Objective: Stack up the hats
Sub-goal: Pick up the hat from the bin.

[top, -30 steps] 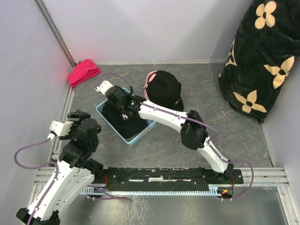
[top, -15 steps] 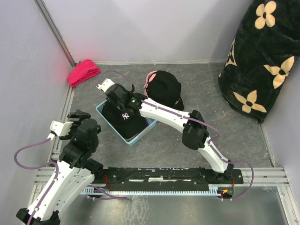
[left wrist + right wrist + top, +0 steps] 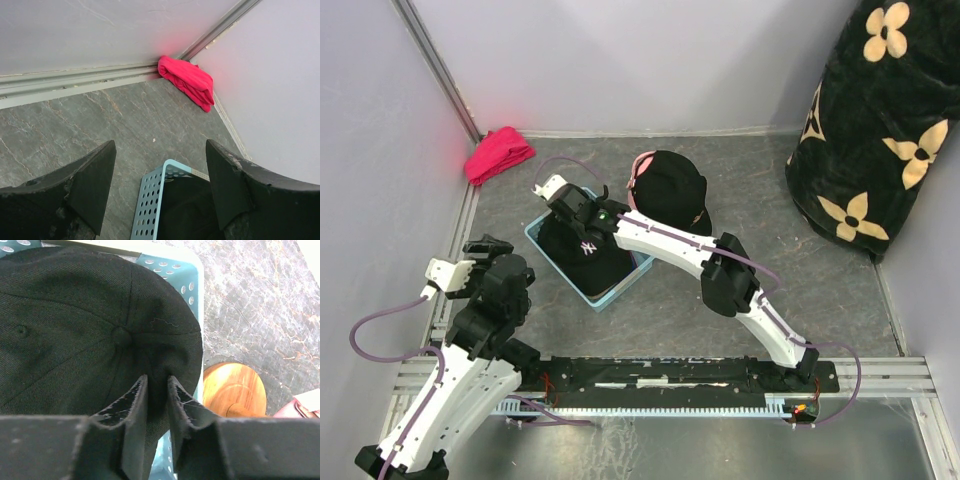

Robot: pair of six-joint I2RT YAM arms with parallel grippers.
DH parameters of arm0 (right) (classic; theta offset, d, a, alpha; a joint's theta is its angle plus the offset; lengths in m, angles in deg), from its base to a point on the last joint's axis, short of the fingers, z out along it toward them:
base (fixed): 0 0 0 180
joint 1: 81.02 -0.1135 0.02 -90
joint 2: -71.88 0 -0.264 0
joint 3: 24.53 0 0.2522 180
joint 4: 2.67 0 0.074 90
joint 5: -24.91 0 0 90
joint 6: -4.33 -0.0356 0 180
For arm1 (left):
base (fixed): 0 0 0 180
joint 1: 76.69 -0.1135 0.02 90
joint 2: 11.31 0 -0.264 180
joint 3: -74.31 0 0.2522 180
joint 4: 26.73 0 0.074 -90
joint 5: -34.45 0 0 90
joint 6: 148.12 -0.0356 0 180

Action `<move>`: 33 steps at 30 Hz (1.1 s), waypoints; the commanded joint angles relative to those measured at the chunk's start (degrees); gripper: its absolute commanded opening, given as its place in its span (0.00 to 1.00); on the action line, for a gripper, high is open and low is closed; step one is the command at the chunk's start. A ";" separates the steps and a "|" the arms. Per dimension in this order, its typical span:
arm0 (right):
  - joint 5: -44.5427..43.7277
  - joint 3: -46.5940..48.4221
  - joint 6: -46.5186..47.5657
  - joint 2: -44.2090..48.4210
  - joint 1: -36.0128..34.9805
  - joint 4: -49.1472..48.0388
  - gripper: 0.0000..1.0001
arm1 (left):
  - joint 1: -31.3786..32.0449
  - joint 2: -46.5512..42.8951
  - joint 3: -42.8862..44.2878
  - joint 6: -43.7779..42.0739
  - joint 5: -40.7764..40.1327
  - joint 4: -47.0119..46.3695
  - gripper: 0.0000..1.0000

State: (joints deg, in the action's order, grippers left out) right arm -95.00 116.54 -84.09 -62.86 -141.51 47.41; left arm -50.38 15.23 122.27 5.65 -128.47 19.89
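A black hat (image 3: 582, 255) with a white logo lies crown up in the light blue basket (image 3: 620, 285). My right gripper (image 3: 572, 205) hovers over its back edge. In the right wrist view the right gripper (image 3: 157, 377) is open by a narrow gap just above the hat's crown (image 3: 75, 325), holding nothing. Another black hat (image 3: 670, 190) sits behind the basket with a pink edge (image 3: 638, 168) showing beneath it. My left gripper (image 3: 470, 258) stands wide open and empty, left of the basket. In its own view the left gripper (image 3: 160, 185) frames the basket corner (image 3: 147, 200).
A red-pink cloth bundle (image 3: 498, 153) lies in the back left corner, also in the left wrist view (image 3: 187, 80). A wooden stand base (image 3: 232, 387) shows beside the basket. A big black flowered bundle (image 3: 885, 120) fills the back right. Walls close three sides.
My right gripper has come down a little over the black hat in the basket and opened slightly. The left arm has not moved.
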 commanded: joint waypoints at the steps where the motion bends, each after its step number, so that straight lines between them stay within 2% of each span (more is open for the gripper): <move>1: 0.74 2.49 -1.39 0.14 0.39 0.26 0.23 | -0.31 -0.44 -0.33 1.16 -1.02 -1.99 0.79; 4: 1.05 0.67 -1.41 1.66 0.38 -1.54 0.12 | -0.35 -0.31 -0.43 0.88 -0.92 -2.42 0.79; 11: 2.61 -3.55 -1.91 7.04 0.29 -5.37 0.06 | -0.29 0.41 -0.36 0.66 -0.47 -3.11 0.79; 18: 4.63 -8.17 -3.23 12.45 0.35 -9.68 0.04 | -0.30 0.35 -0.40 1.05 0.04 -2.83 0.79; 33: 5.80 -6.48 -3.25 16.87 0.25 -10.62 0.02 | -0.32 0.15 -0.46 1.72 0.67 -2.36 0.79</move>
State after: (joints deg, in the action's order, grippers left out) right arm -89.05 108.34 -86.93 -52.58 -141.38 40.77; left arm -50.38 15.32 121.92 5.65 -126.94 19.46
